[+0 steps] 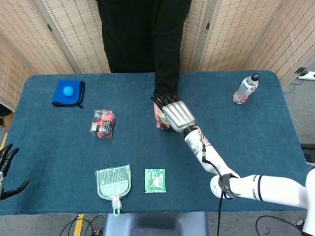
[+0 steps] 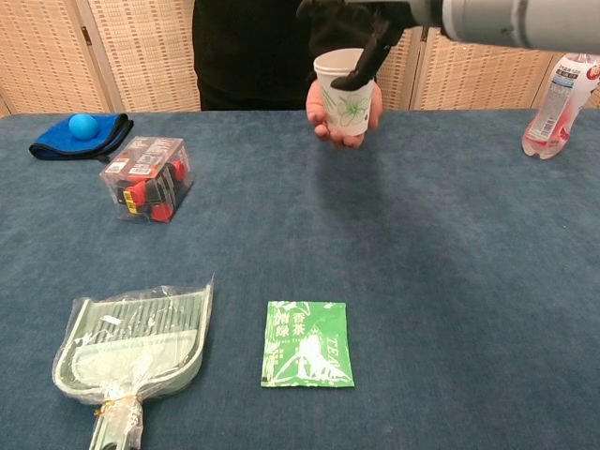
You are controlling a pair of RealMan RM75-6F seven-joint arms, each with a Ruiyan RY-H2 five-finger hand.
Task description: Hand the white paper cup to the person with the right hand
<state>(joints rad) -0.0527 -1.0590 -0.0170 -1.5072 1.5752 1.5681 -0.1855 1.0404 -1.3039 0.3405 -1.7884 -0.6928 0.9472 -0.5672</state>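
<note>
I have the white paper cup [image 2: 345, 92] upright in the person's palm [image 2: 345, 117], directly beneath my right hand [image 2: 352, 23], whose fingers are spread open, letting it go. My left hand [image 1: 7, 167] hangs spread and empty, well apart at the table [image 2: 469, 234] edge.

The flat green foil sachet [image 2: 307, 344] near the table's front edge reads "TEA" beside Chinese characters. Other labels are illegible.
</note>
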